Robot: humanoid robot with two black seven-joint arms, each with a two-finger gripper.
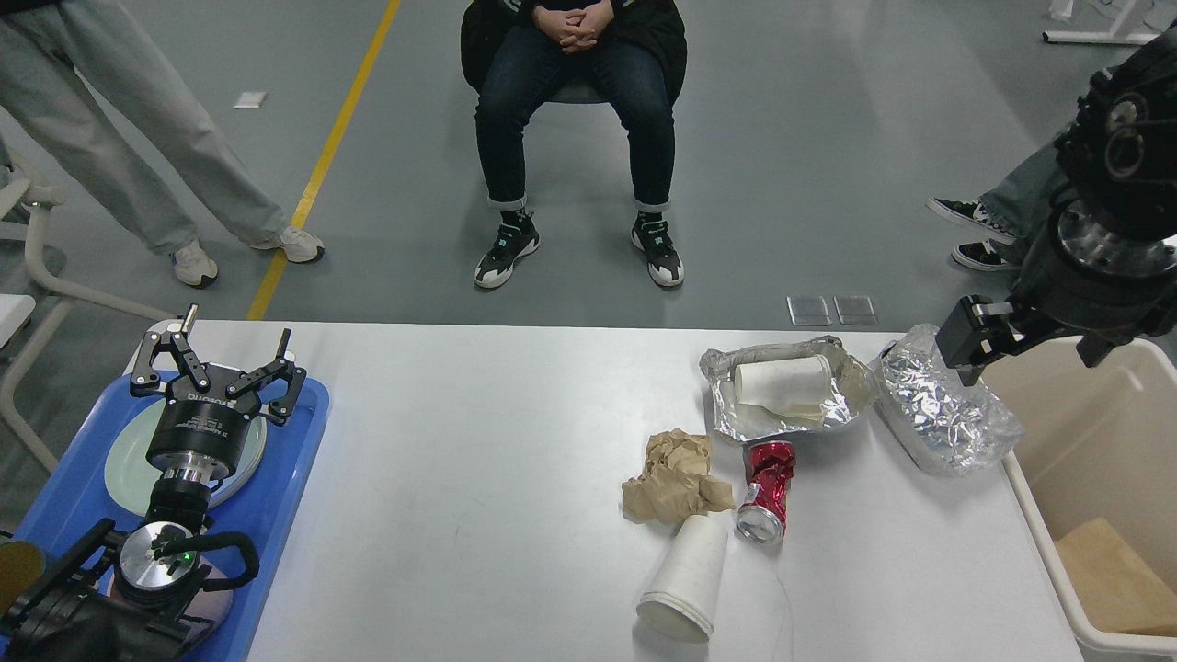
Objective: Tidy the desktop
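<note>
- Left gripper (217, 368): fingers spread wide, holding nothing; poised above the pale green plate (124, 460) on the blue tray (285, 478) at the desktop's left end.
- Right gripper (975, 340): raised over the seam between the desktop's right edge and the beige bin (1039, 496); only one dark blocky finger shows clearly, so how far it is parted cannot be told. Nothing visible in its hold.
- Desktop (478, 441): white tabletop, widest surface in view, spanning from the tray to the bin; left and middle bare, litter gathered on the right half.
- Crumpled foil container (942, 405): far right of the desktop, just below the right gripper, near the bin wall.
- Foil tray (736, 418): beside the foil container, to its left; a white paper cup (782, 377) lies on its side within.
- Crushed red can (765, 492): lying in front of the foil tray.
- Brown paper wad (676, 478): just left of the can.
- Second white paper cup (685, 579): on its side, nearest the viewer, touching the wad's lower edge.
- Bin contents: a brown piece (1117, 579) at its bottom.
</note>
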